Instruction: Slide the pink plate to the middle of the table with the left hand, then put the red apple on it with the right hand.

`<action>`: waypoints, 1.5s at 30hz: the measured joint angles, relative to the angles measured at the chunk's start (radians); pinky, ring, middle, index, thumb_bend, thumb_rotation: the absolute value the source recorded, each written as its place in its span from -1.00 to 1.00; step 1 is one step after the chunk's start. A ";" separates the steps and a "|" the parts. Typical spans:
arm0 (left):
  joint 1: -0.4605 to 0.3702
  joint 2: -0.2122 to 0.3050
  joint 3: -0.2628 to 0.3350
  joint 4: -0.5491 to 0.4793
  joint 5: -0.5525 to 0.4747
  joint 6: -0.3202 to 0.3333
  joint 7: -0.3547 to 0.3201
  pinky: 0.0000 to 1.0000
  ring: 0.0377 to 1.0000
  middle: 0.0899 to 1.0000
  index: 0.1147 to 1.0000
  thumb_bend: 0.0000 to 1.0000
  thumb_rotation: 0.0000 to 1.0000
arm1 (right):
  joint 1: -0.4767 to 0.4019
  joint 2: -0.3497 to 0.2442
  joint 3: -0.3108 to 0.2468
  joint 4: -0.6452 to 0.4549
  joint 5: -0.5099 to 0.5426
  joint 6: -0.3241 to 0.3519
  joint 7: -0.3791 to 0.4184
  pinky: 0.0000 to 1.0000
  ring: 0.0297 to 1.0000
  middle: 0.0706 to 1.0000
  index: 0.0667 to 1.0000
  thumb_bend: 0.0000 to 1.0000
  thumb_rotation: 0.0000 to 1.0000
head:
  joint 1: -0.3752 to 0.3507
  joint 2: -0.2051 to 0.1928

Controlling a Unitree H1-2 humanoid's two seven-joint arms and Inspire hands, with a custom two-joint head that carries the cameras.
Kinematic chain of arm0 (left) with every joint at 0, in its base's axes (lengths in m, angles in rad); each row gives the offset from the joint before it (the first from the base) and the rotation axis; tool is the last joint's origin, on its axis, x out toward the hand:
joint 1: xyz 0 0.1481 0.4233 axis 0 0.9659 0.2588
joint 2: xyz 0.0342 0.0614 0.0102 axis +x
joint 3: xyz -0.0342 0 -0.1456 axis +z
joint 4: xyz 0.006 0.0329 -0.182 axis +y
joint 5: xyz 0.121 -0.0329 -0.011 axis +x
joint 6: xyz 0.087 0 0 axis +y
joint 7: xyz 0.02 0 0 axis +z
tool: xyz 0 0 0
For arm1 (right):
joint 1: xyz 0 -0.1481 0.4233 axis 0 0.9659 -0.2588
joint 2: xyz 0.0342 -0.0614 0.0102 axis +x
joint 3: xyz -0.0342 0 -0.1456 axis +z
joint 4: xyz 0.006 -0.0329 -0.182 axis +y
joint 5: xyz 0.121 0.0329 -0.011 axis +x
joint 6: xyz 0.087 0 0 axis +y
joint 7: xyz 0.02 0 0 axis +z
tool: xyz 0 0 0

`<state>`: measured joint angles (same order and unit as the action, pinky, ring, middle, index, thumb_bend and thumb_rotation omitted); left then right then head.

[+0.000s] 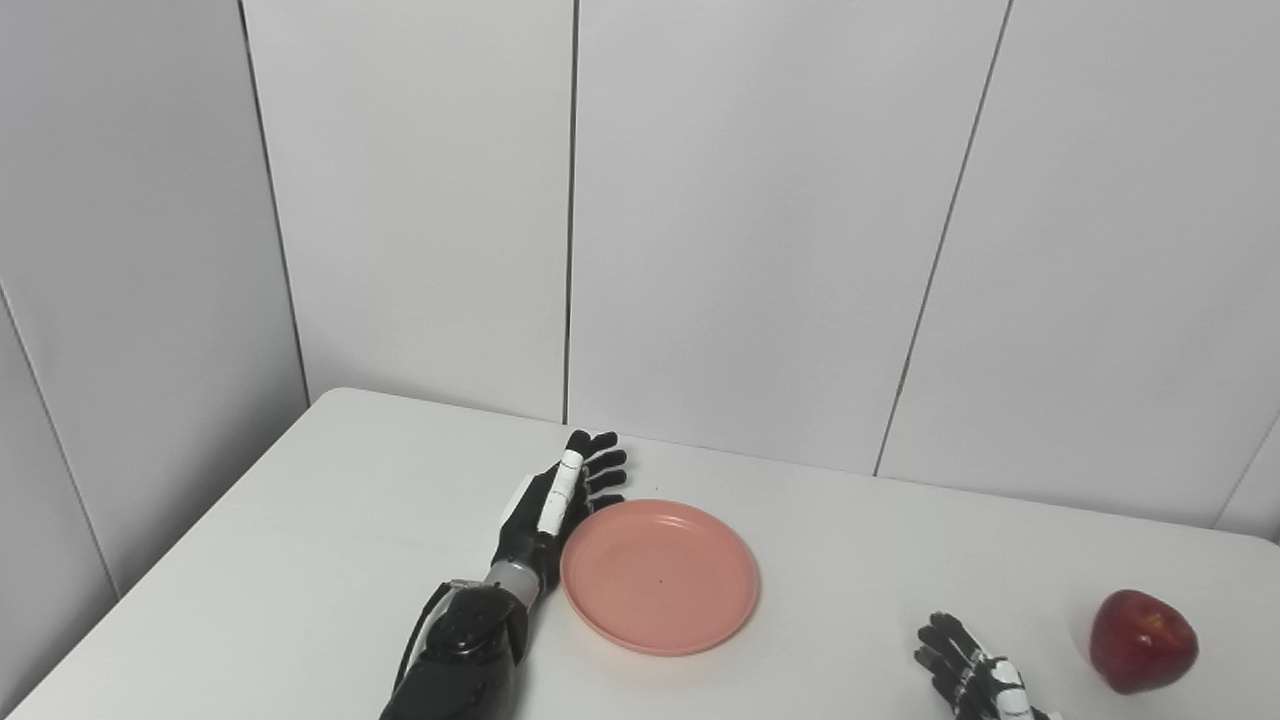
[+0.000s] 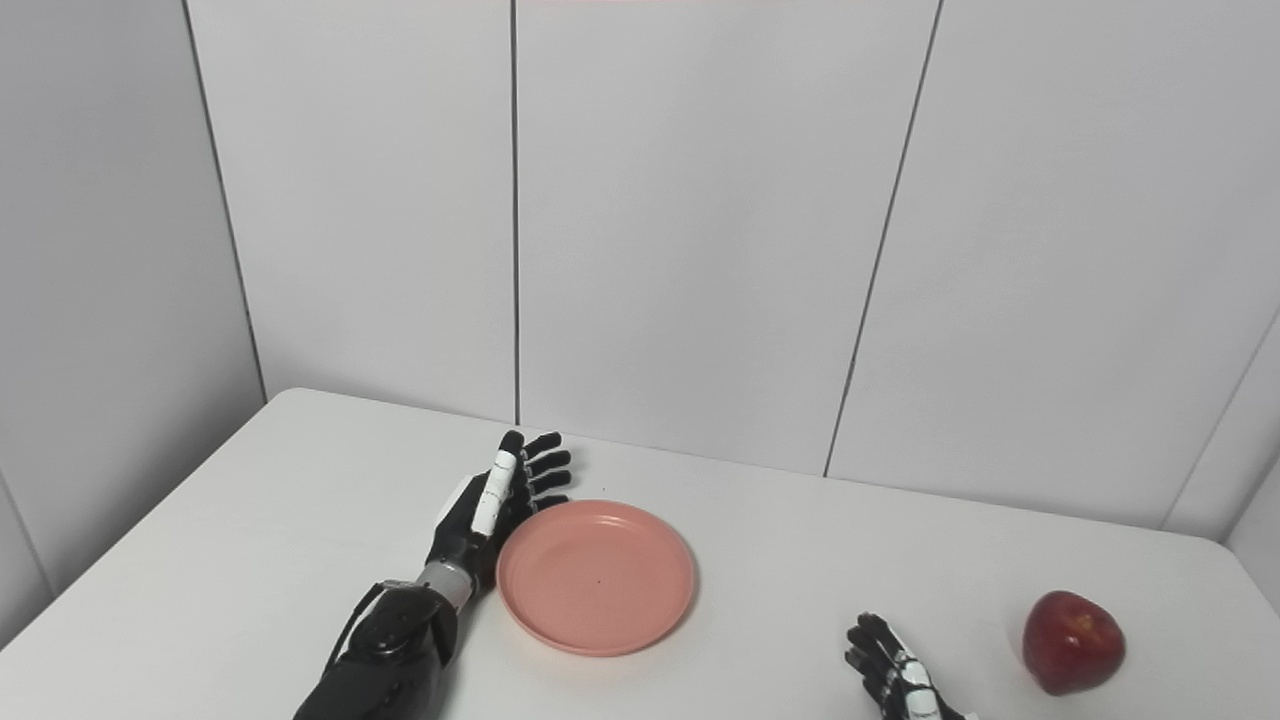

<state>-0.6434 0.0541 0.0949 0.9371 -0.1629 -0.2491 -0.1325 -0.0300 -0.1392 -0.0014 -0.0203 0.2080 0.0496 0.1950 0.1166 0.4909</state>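
The pink plate (image 1: pixel 660 577) lies empty on the white table (image 1: pixel 300 520), a little left of the middle. My left hand (image 1: pixel 555 510) is open, fingers stretched out, its edge against the plate's left rim. The red apple (image 1: pixel 1142 640) stands near the table's right front. My right hand (image 1: pixel 968 672) rests open on the table at the bottom edge, left of the apple and apart from it, holding nothing.
Grey wall panels (image 1: pixel 760 220) stand close behind the table's far edge. The left table edge runs diagonally toward the front left corner.
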 measured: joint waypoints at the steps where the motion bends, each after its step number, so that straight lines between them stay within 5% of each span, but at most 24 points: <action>1: 0.001 -0.001 -0.001 -0.002 0.000 0.000 0.001 0.52 0.65 0.63 0.56 0.72 0.90 | 0.000 0.000 0.000 0.000 0.000 0.000 0.000 1.00 0.82 0.78 0.76 0.67 1.00 | 0.000 0.000; 20: 0.007 -0.046 -0.029 -0.028 0.022 0.018 0.028 0.52 0.65 0.64 0.56 0.72 0.85 | 0.000 0.004 0.005 -0.003 -0.019 0.000 -0.004 1.00 0.83 0.79 0.77 0.69 1.00 | -0.014 0.005; 28: 0.019 -0.065 -0.030 -0.059 0.024 0.039 0.039 0.72 0.74 0.72 0.63 0.73 0.85 | 0.002 0.007 0.013 -0.006 -0.026 0.000 -0.016 1.00 0.82 0.79 0.77 0.71 1.00 | -0.028 0.006; 45: 0.067 -0.122 -0.066 -0.152 0.097 0.076 0.133 0.68 0.67 0.67 0.62 0.69 0.85 | 0.002 0.016 0.021 -0.008 -0.060 0.000 -0.026 1.00 0.80 0.77 0.75 0.75 1.00 | -0.038 0.006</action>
<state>-0.5764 -0.0680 0.0292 0.7847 -0.0656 -0.1734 0.0008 -0.0282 -0.1230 0.0197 -0.0284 0.1482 0.0495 0.1689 0.0782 0.4970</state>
